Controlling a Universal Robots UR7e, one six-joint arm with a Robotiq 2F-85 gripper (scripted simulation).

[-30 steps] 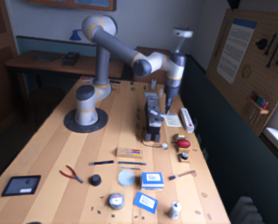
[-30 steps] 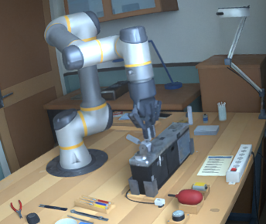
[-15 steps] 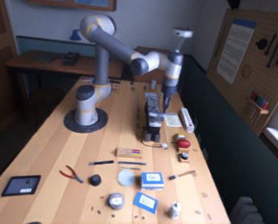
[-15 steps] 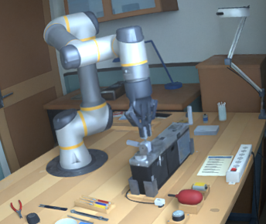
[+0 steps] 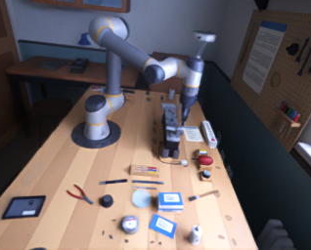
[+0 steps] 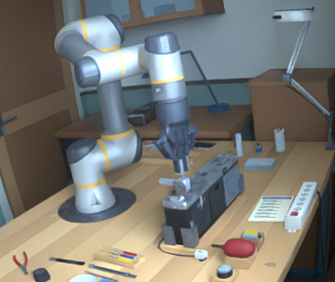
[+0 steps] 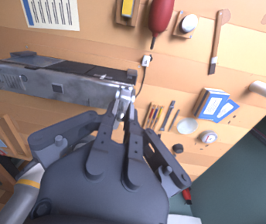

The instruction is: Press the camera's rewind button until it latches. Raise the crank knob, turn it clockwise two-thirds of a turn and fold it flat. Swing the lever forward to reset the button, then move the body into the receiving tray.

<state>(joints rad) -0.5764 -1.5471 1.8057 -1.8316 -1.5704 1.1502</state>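
Observation:
The raised crank knob [image 6: 180, 183] [image 7: 123, 101] stands up from the near end of the camera's top plate, and my gripper [image 6: 181, 170] [image 7: 122, 105] is closed on it, fingers pinching it from either side. The camera body [image 6: 204, 194] [image 5: 170, 129] [image 7: 63, 80], grey and black, sits upright in its stand at the middle of the bench, long axis running away from the second side camera. The crank's arm [image 6: 167, 181] sticks out to the left of the knob. The rewind button and the lever are not clear to me.
A small wooden tray [image 6: 120, 256] [image 5: 144, 170] of screwdrivers lies in front of the camera. A red blower [image 6: 237, 247] [image 5: 205, 159], power strip [image 6: 301, 205], instruction sheet [image 6: 270, 207], pliers [image 5: 79, 193], boxes [image 5: 170, 201] and loose small parts [image 5: 130, 223] crowd the near bench.

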